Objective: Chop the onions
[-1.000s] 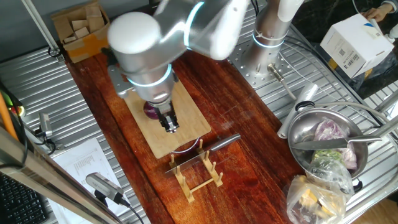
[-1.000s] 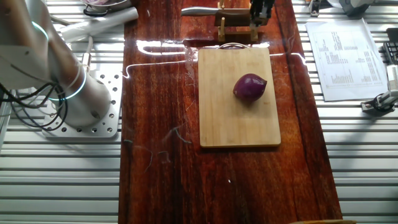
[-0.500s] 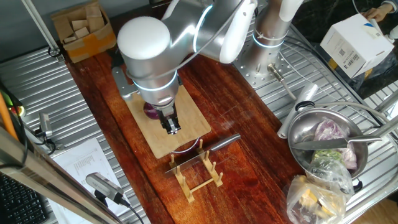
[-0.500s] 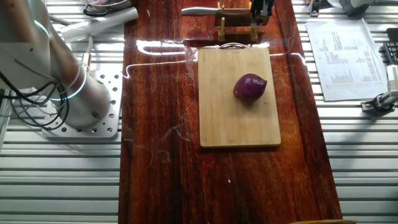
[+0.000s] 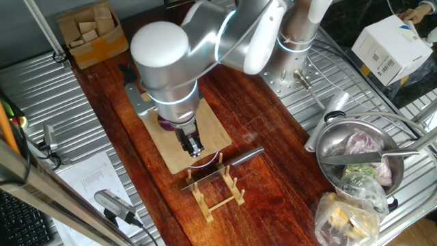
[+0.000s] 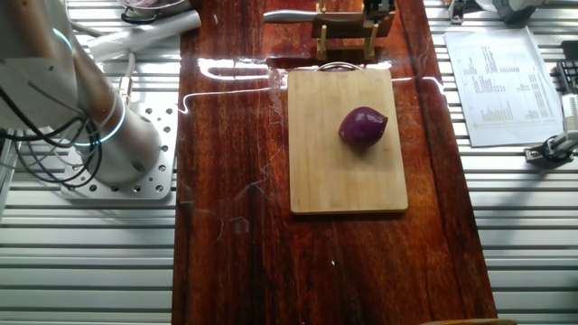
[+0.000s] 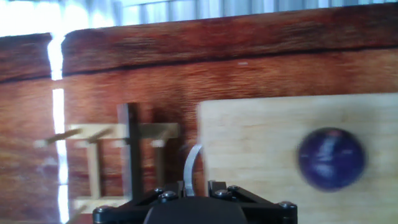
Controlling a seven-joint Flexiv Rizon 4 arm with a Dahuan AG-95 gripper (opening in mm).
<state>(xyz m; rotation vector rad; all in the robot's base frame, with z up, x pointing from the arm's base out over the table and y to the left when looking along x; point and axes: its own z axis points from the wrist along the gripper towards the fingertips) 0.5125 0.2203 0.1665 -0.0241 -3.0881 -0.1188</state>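
Pincer (image 5: 192, 145) hangs over the end of the board (image 6: 343, 171) nearest the rack (image 5: 217, 193), fingers pointing down; nothing is between them that I can make out, and they stand slightly apart: dark and small in one fixed view, cropped at the frame edge in the other, but the hand view shows both fingertips with a small gap between them. Onion (image 6: 362, 126) sits alone on the board, whole and uncut, on the half toward the rack, off to one side of centre; the arm covers most of it in one fixed view. It lies free on the board, so the flat bamboo is there as the cutting surface and nothing pins the onion. Knife (image 5: 239, 159) rests across the rack just beyond the metal handle at the board's end, blade propped up off the counter (image 6: 235, 226), likely so the handle can be gripped from above. Judging by the pincer's spot between onion and rack, the step in hand looks like going for the knife; chopping not yet begun. Risk: a round onion may roll under the blade. Farther from the board, a steel bowl (image 5: 334, 147) with pale leafy scraps, a bag (image 5: 348, 208), paper sheet (image 6: 495, 77), cardboard box of blocks (image 5: 89, 31).
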